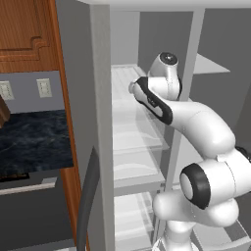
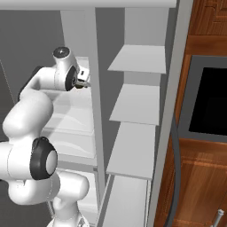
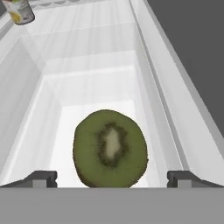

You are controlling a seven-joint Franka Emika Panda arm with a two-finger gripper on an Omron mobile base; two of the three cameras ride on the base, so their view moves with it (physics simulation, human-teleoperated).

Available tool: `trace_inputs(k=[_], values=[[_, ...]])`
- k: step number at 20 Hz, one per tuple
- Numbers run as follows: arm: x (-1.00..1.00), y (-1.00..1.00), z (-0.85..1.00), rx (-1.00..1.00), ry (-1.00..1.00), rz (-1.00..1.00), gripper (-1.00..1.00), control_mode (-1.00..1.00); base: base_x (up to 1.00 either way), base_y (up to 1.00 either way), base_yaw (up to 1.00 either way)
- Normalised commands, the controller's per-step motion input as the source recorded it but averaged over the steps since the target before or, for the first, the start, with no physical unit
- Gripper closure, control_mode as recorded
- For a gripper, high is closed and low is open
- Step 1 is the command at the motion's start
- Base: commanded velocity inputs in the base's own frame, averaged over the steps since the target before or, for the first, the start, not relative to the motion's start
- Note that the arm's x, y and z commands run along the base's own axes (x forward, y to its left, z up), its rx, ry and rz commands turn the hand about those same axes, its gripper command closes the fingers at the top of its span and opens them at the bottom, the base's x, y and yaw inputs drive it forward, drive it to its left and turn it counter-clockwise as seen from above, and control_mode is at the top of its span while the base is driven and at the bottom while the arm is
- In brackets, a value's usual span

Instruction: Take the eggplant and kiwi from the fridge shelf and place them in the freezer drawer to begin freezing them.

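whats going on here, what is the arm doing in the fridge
The white arm is reaching into the open fridge, toward its shelves. In the hand view the gripper is open, with its two dark tips on either side of the kiwi, a cut green half facing the camera. The kiwi lies on the translucent white fridge shelf and does not look gripped yet. A small jar stands farther back. So the kiwi is about to be picked up.
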Motion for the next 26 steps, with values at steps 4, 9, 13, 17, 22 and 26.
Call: trace_inputs(k=[4, 9, 13, 17, 22, 26], values=[[0.24, 0.00, -0.19, 0.02, 0.00, 0.00, -1.00, -1.00, 0.00, 0.00, 0.00], [0.24, 0.01, -0.16, 0.00, 0.00, 0.00, -1.00, -1.00, 0.00, 0.00, 0.00], [0.20, 0.00, -0.16, 0.02, 0.00, 0.00, 1.00, -1.00, 0.00, 0.00, 0.00], [0.01, 0.00, 0.00, 0.00, 0.00, 0.00, 1.00, -1.00, 0.00, 0.00, 0.00], [-0.42, 0.13, 0.00, 0.00, 0.08, 0.00, 1.00, -1.00, 0.00, 0.00, 0.00], [-1.00, 0.25, 0.00, 0.00, 0.10, 0.00, 1.00, -1.00, 0.00, 0.00, 0.00]])
